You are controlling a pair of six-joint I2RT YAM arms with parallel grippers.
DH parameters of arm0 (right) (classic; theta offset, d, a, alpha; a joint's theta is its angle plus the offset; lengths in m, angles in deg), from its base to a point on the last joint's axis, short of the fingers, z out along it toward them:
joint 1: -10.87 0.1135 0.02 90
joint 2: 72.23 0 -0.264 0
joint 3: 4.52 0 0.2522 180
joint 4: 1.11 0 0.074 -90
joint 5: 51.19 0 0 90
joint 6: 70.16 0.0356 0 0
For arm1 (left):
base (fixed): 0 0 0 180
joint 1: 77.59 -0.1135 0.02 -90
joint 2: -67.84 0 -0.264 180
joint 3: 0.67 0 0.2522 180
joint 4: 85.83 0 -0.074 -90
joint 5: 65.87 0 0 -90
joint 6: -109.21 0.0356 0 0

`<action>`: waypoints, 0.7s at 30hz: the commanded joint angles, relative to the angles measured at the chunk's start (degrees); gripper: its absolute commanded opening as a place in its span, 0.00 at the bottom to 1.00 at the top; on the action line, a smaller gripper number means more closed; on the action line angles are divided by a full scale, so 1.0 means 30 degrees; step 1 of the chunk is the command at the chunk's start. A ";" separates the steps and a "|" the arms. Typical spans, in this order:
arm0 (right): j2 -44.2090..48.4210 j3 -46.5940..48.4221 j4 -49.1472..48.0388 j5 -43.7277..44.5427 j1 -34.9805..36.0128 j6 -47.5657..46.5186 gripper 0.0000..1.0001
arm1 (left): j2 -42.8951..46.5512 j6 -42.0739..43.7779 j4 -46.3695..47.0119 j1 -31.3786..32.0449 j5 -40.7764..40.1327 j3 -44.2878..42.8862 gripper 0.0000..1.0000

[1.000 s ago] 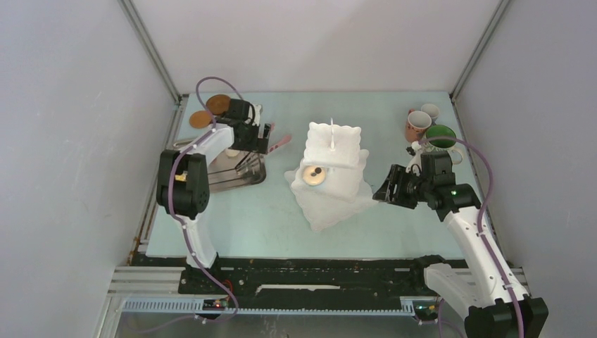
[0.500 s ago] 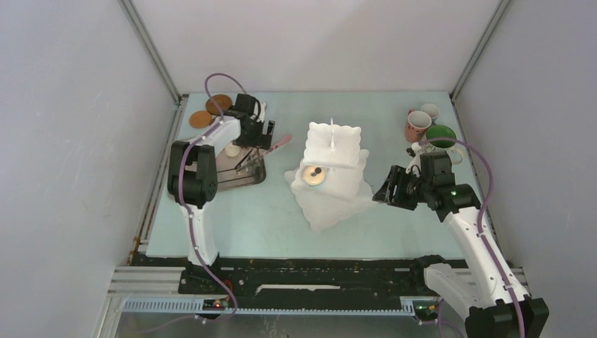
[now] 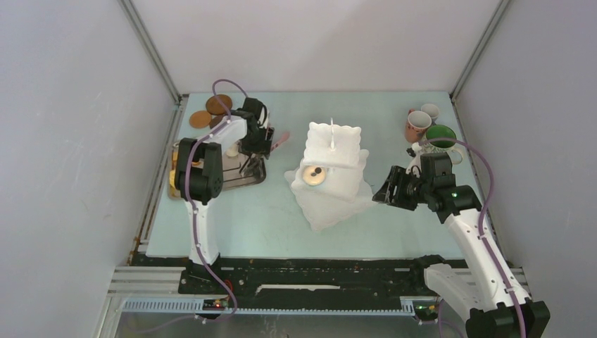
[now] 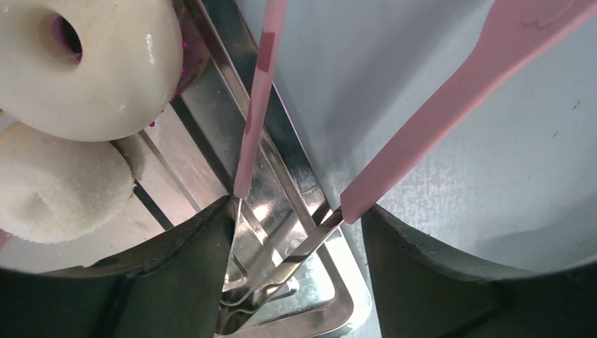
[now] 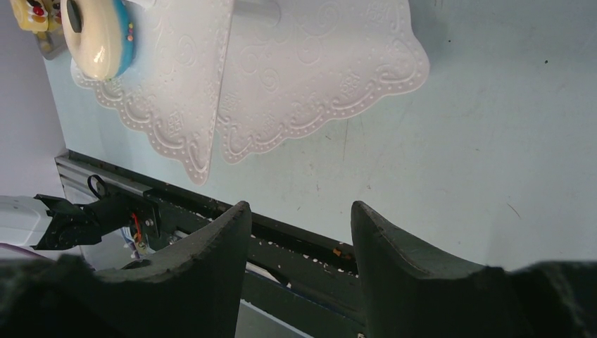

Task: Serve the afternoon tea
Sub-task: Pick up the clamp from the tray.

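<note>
the left end effector [image 4: 296,208] was down at the edge of the grey metal tray [image 3: 243,177], its two fingers [image 4: 176,274] set on either side of the pink tongs [image 4: 450,98] close to their metal hinge end. each finger sat right against one arm of the tongs, whose arms were splayed apart, and i cannot tell whether they were being pinched. the tongs lay across the tray's rim. ahead of this end effector and to its left, inside the tray, a white glazed donut [image 4: 91,63] and a sugar-dusted donut [image 4: 56,183] lay side by side. beyond it, by the far left corner of the counter [image 3: 267,218], lay three brown round coasters [image 3: 219,104]. the right end effector [image 5: 299,208] hovered above the counter, fingers spread and nothing between them. just ahead of it and to its left stood the white three-tier stand [image 5: 317,77], with a blue-sided donut [image 5: 98,32] on one tier. behind it and to its right the pink mug [image 3: 418,125], small pale mug [image 3: 430,111] and green-inside mug [image 3: 441,137] stood grouped together, well apart from the stand.
</note>
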 commanded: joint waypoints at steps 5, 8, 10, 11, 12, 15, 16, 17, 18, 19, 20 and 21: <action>0.0380 0.0792 0.0269 0.0169 0.0107 -0.0257 0.57 | 0.0917 -0.1233 0.0196 0.0845 -0.1638 0.0069 0.64; 0.0580 0.0638 0.0334 0.0140 0.0084 -0.0309 0.57 | 0.1489 -0.1330 0.0509 0.1166 -0.2276 0.0232 0.59; 0.0770 0.0490 0.0292 0.0112 0.0087 -0.0292 0.57 | 0.1666 -0.1393 0.0473 0.1191 -0.2571 0.0160 0.54; 0.0862 0.0387 0.0279 0.0110 0.0053 -0.0287 0.57 | 0.1724 -0.1421 0.0466 0.1205 -0.2706 0.0151 0.52; 0.0925 0.0349 0.0277 0.0096 0.0049 -0.0301 0.57 | 0.1842 -0.1436 0.0472 0.1228 -0.2818 0.0198 0.51; 0.1046 0.0336 0.0362 0.0110 0.0018 -0.0361 0.57 | 0.2097 -0.1381 0.0484 0.1290 -0.2885 0.0364 0.46; 0.1061 0.0342 0.0390 0.0110 -0.0014 -0.0395 0.57 | 0.2130 -0.1365 0.0464 0.1308 -0.2847 0.0342 0.45; 0.1070 0.0318 0.0386 0.0132 -0.0008 -0.0377 0.57 | 0.2141 -0.1352 0.0425 0.1362 -0.2824 0.0343 0.43; 0.1090 0.0314 0.0367 0.0113 -0.0003 -0.0375 0.57 | 0.2216 -0.1350 0.0409 0.1409 -0.2847 0.0343 0.42; 0.1114 0.0314 0.0387 0.0111 -0.0032 -0.0397 0.57 | 0.2328 -0.1365 0.0407 0.1451 -0.2876 0.0361 0.41; 0.1162 0.0314 0.0393 0.0085 -0.0027 -0.0381 0.57 | 0.2510 -0.1415 0.0449 0.1526 -0.2919 0.0396 0.41; 0.1196 0.0314 0.0394 0.0096 -0.0042 -0.0375 0.57 | 0.2676 -0.1472 0.0470 0.1590 -0.2888 0.0412 0.40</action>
